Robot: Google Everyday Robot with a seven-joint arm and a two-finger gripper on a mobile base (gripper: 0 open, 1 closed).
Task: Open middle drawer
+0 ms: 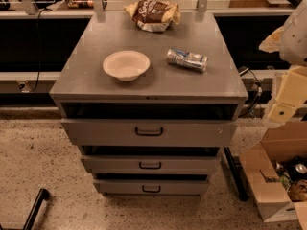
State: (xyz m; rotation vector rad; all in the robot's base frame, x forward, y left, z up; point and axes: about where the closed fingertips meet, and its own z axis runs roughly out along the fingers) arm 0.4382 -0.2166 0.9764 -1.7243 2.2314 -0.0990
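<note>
The grey cabinet [86,75] stands in the middle of the camera view with three drawer fronts. The middle drawer [192,165] has a low, wide grey front and a small black bar handle [150,165] at its centre. A dark gap shows above its front. Above it is the taller-fronted drawer [96,132] with a larger handle, and below it the narrower bottom drawer [120,187]. My gripper [280,111], cream and white, hangs at the right edge, well to the right of the cabinet and above the level of the middle handle, touching nothing.
On the cabinet top are a white bowl [126,64], a crushed can lying on its side [187,59] and a snack bag [152,14]. An open cardboard box [273,176] sits on the floor at the right. A black bar [33,210] lies at the lower left.
</note>
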